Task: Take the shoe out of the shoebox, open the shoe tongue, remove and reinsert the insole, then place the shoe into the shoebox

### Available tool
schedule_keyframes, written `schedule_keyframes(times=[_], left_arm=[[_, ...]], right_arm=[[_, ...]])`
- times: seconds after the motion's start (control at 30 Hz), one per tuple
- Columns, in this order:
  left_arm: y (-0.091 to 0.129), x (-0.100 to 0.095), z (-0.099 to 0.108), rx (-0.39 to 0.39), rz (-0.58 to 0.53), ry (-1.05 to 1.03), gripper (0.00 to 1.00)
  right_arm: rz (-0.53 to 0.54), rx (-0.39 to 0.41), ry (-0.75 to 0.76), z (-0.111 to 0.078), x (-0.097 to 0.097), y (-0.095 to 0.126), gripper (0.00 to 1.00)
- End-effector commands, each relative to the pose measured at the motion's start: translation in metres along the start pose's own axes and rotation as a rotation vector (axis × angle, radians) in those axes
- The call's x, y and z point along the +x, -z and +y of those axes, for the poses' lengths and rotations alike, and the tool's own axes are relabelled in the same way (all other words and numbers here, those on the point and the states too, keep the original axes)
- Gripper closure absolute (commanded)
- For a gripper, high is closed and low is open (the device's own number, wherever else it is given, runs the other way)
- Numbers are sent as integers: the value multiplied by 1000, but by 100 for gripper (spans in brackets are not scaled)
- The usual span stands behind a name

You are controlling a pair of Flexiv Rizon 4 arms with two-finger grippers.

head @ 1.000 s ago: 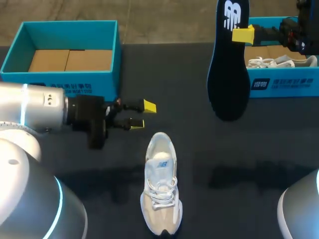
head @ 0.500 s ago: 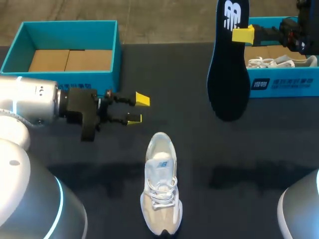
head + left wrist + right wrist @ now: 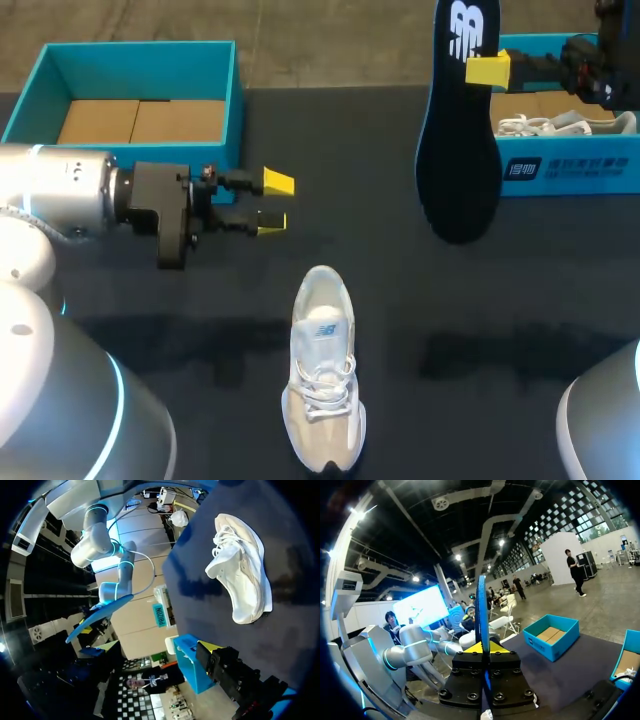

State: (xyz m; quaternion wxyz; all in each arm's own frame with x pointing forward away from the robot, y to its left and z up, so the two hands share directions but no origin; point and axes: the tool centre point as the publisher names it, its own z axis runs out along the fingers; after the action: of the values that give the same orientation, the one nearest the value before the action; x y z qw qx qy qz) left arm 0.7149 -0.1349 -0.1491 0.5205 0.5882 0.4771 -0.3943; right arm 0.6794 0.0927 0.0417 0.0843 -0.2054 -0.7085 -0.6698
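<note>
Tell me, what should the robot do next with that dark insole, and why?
Probably swing the insole, clamped in the right gripper above the table, down toward the shoe: it stands mid-table, opening upward, and the open left gripper hangs empty, apart from it.
</note>
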Motion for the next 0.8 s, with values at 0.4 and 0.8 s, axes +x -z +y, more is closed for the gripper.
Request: schedule_keyframes(times=[0.4,0.8], left_arm=[[-13,-14,14,11,-79,2,0],[-10,-15,16,23,-124,5,0]], right_arm=[[1,3,-1,2,-2,-4,100],[1,3,-1,2,-2,-4,100]])
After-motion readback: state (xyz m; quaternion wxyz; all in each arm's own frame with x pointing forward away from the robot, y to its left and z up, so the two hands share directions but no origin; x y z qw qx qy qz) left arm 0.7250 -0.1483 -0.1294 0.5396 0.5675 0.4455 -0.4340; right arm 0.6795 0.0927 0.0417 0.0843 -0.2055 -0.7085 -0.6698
